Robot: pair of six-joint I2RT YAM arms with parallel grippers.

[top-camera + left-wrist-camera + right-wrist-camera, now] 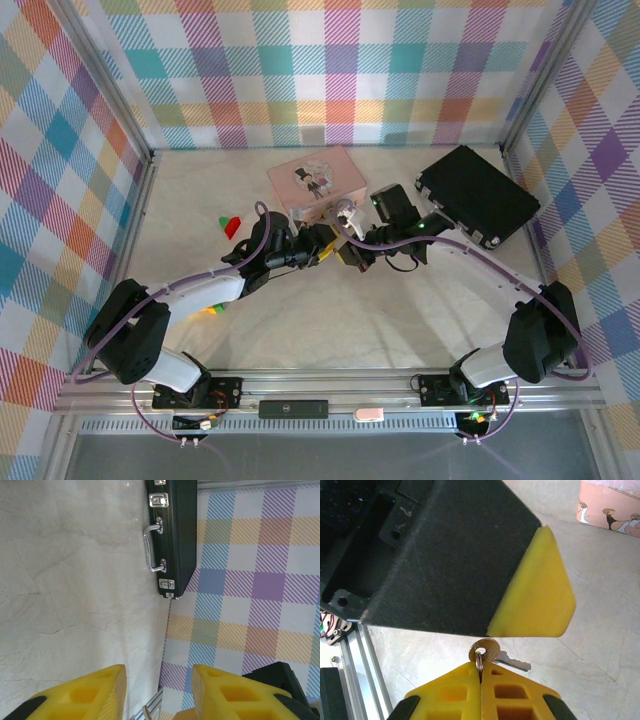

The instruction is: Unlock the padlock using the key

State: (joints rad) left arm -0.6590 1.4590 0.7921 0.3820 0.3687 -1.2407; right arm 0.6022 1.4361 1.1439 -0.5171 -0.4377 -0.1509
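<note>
Right wrist view — the right pincer [481, 674] grasps one key [495, 654] by its ring [479, 660]; left pincer [159, 680] stands parted.

From where I stand: one pink picture-lid box [315, 180], one black case [475, 195] with one silvery handle [152, 547], one key [497, 655], and one red-and-green piece [231, 226] on the bench [400, 320].

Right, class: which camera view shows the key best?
Right wrist view: the key shows close and sharp, its ring pinched in the shut right pincer. In the top external view it is too small to tell; in the left wrist view a glint at the bottom edge might be it.
</note>
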